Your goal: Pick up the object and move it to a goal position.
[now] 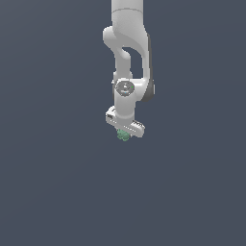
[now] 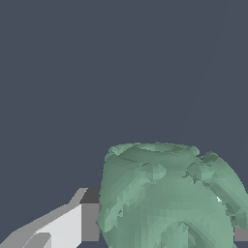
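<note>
The white, jointed robot arm [image 1: 127,62] hangs down from the upper edge of the exterior view against a plain dark blue-grey background, with its wide white jaws [image 1: 124,133] pointing downward and turned a little askew. A small, roughly round, bumpy-surfaced pale green lump [image 1: 123,136] sits directly beneath the crossbar of the jaws, between the fingers, and it looks narrower than the crossbar above it. In the wrist view the same green lump [image 2: 167,198] fills much of the picture, its ridged, knobbly surface seen from close by, with a flatter rim along its far edge. One white finger [image 2: 72,225] with a dark grey pad lies against one flank of the lump, touching it, and a small grey patch of the other finger's pad [image 2: 240,234] shows at the opposite flank. The jaws are thus clenched on the lump from both sides. No shadow or contact beneath the lump can be made out in either view, so whether it rests on anything cannot be told.
</note>
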### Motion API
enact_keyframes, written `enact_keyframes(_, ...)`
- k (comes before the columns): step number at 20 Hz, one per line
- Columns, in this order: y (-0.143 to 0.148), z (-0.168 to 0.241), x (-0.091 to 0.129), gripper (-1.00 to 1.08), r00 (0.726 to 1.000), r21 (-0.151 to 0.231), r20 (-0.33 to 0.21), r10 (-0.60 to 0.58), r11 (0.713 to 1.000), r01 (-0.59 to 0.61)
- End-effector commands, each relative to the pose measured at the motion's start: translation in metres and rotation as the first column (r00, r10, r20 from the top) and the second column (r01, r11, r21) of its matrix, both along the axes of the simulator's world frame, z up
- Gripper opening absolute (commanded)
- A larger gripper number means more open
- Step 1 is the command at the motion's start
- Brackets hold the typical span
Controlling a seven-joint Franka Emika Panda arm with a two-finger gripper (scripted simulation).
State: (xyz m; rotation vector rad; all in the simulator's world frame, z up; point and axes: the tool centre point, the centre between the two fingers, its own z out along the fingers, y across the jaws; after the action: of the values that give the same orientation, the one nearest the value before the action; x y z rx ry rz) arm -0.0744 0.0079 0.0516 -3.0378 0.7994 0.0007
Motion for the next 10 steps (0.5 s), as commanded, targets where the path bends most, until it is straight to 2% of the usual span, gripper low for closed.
enact_keyframes(1,0.003,0.010,0.000,-1.00,1.000,0.000,0.001,0.000,1.000,0.000)
enact_keyframes(10,0.024,0.075,0.000,-1.00,1.000,-0.001,0.001,-0.001,1.000,0.001)
